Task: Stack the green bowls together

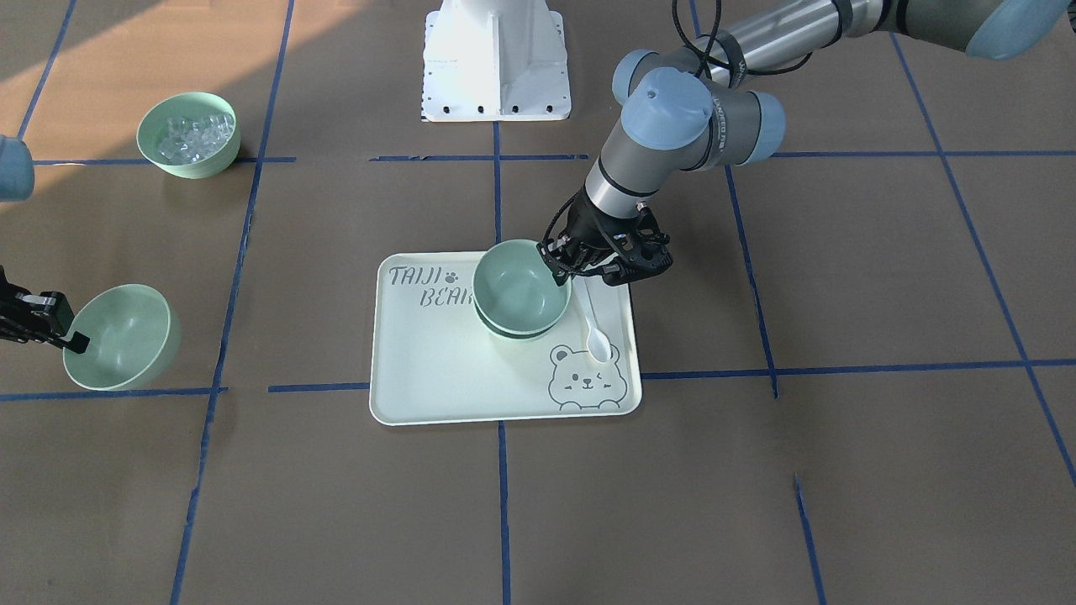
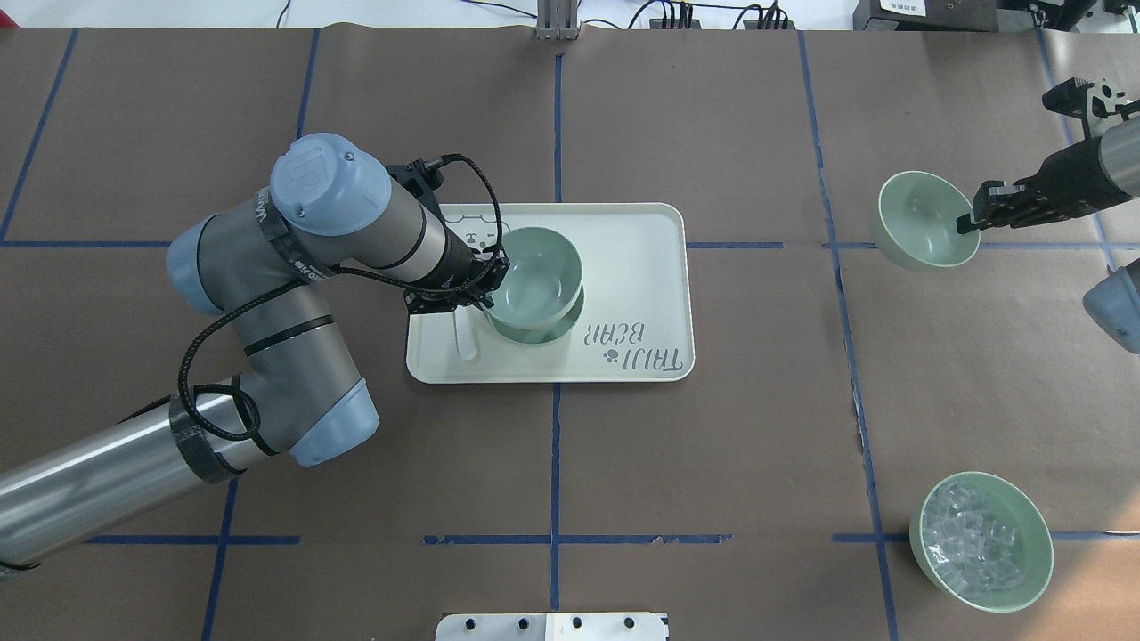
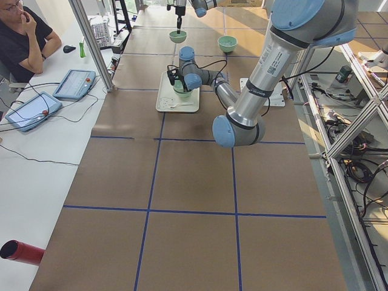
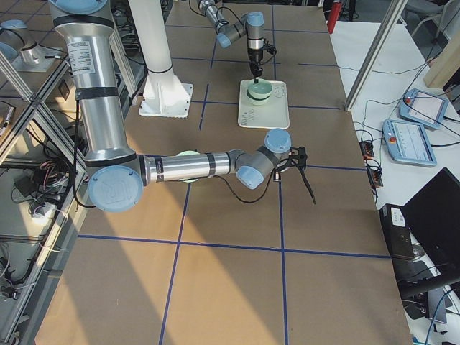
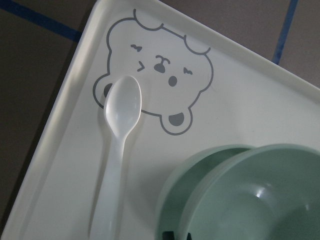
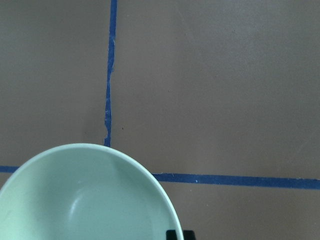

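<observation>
Two green bowls are on the pale tray (image 1: 437, 378). The upper bowl (image 1: 517, 281) sits in the lower bowl (image 1: 521, 329), slightly offset. My left gripper (image 1: 561, 267) is shut on the upper bowl's rim; it also shows in the overhead view (image 2: 490, 287). The left wrist view shows the upper bowl (image 5: 260, 195) over the lower bowl (image 5: 200, 170). The third green bowl (image 1: 122, 336) is tilted off to the side, and my right gripper (image 1: 71, 340) is shut on its rim. It also shows in the overhead view (image 2: 922, 218) and the right wrist view (image 6: 85, 195).
A white spoon (image 1: 595, 328) lies on the tray beside the bowls, near the bear print. A like green bowl holding clear cubes (image 1: 189, 134) stands apart on the brown paper. The robot base (image 1: 496, 59) is at the table's edge. An operator sits at the side bench.
</observation>
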